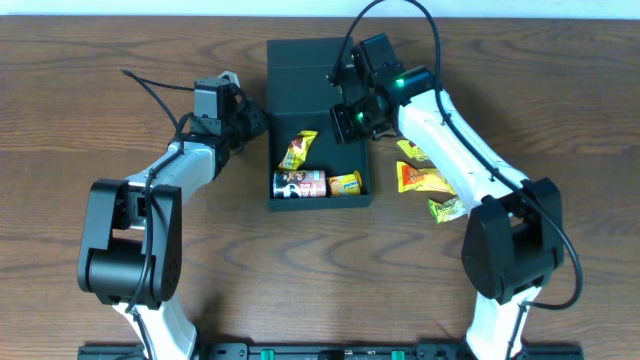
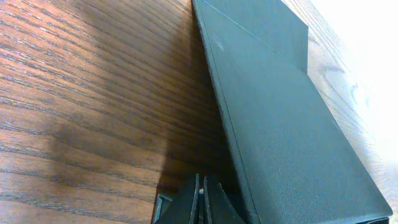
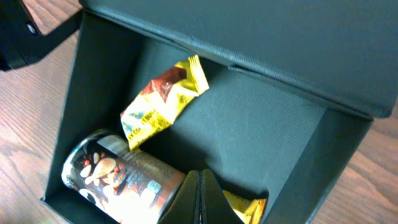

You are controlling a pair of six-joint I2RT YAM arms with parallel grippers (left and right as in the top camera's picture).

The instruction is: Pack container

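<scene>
The dark teal-green container lies open in the middle of the table, its flap lid laid back at the far side. Inside lie a yellow snack packet, a dark can and a second yellow packet. My left gripper is shut and empty against the container's left outer wall. My right gripper is shut and empty above the container's inside; its view shows the yellow packet, the can and the other packet.
Several loose snack packets lie on the table right of the container: a yellow one, an orange one and a green-yellow one.
</scene>
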